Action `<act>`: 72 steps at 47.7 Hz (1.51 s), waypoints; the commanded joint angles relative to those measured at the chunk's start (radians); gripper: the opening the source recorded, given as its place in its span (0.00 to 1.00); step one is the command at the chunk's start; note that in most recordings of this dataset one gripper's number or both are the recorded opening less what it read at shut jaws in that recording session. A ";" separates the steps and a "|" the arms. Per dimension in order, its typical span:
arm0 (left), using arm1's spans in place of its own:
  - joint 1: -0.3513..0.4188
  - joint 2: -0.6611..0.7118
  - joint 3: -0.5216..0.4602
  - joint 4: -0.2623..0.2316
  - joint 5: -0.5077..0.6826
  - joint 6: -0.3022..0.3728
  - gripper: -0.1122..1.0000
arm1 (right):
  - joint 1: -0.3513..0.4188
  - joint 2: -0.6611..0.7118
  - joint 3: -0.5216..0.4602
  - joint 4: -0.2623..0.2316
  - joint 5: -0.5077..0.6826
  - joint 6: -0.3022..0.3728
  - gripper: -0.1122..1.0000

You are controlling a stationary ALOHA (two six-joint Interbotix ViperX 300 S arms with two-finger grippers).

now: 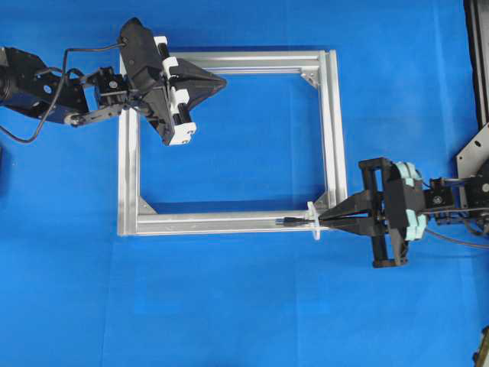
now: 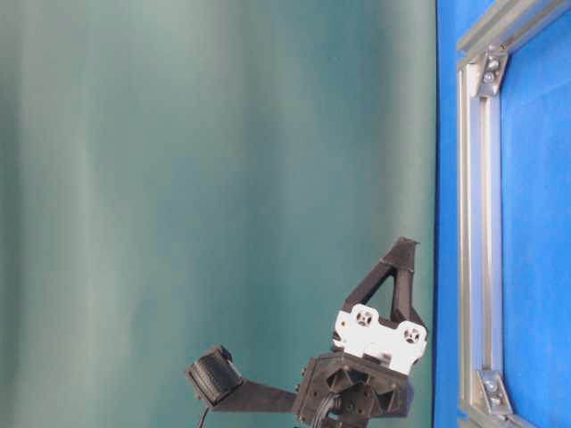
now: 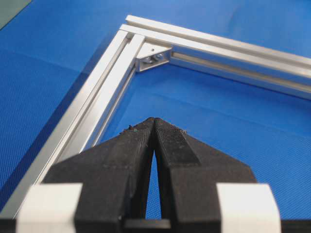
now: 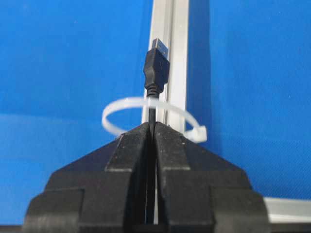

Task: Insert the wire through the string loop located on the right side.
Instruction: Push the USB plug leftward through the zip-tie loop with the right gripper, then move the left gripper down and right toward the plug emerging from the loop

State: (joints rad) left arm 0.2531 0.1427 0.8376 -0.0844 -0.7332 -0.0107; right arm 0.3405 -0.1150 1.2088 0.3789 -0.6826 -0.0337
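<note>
Blue table [image 1: 252, 321] w/ textured cover; silver rectangular alu frame [image 1: 128, 191] lies flat on it, approx centre; dark object at far-right edge, prob. equipment.

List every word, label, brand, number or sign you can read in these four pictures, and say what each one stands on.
None: no readable text shows in any view.
Silver aluminium frame: bare metal, no markings.
Thin black wire with its plug: no legible logo.
Whitish string loop: plain.
Blue table cloth: unprinted.
Black right gripper, black left gripper: no lettering.
</note>
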 commanded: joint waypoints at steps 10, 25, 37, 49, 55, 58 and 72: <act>-0.005 -0.031 -0.018 0.005 -0.006 0.002 0.10 | -0.006 0.008 -0.026 0.000 -0.009 0.000 0.07; -0.035 -0.031 -0.017 0.006 -0.008 0.000 0.10 | -0.006 0.008 -0.025 0.000 -0.008 0.000 0.07; -0.144 -0.031 -0.002 0.005 -0.005 -0.008 0.10 | -0.006 0.008 -0.026 0.002 -0.006 0.000 0.07; -0.285 -0.031 0.000 0.005 -0.005 -0.051 0.10 | -0.006 0.008 -0.028 0.002 -0.006 0.000 0.07; -0.348 -0.031 0.005 0.005 -0.005 -0.101 0.10 | -0.006 0.008 -0.028 0.002 -0.006 0.000 0.07; -0.374 -0.031 0.006 0.005 -0.005 -0.121 0.10 | -0.006 0.008 -0.028 0.002 -0.006 0.000 0.07; -0.472 -0.031 0.002 0.005 -0.011 -0.141 0.10 | -0.006 0.008 -0.028 0.002 -0.006 0.000 0.07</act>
State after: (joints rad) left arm -0.2056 0.1427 0.8514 -0.0813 -0.7332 -0.1503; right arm 0.3375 -0.0997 1.1950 0.3789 -0.6826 -0.0337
